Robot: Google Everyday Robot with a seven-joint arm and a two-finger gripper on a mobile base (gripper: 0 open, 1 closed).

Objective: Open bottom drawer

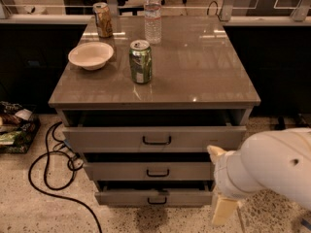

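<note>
Bottom drawer (121, 197), lowest in the cabinet (204, 72), maybe cracked open a bit, black handle (156, 200) untouched. Gripper (222, 200) hangs just right of it, open. Approach step, I'd say: it needs to swing left, grab the handle, pull.

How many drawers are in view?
3, stacked under the tabletop: top drawer, middle drawer, bottom drawer. None seems hidden. The gripper sits at lower right, beside the lower two.
</note>
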